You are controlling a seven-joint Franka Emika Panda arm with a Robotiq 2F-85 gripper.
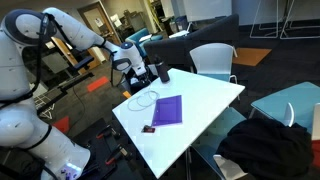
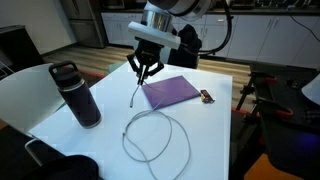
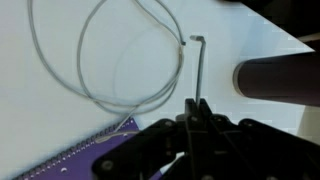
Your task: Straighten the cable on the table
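**End effector** clenched on one end of the cable; the rest lies looped on the table. Probable step: pulling. Next, draw the end outward until the loop opens.

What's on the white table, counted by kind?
Cable: 1
Purple pad: 1
Bottle: 1
Small dark item, too small to identify: 1
Total: 4
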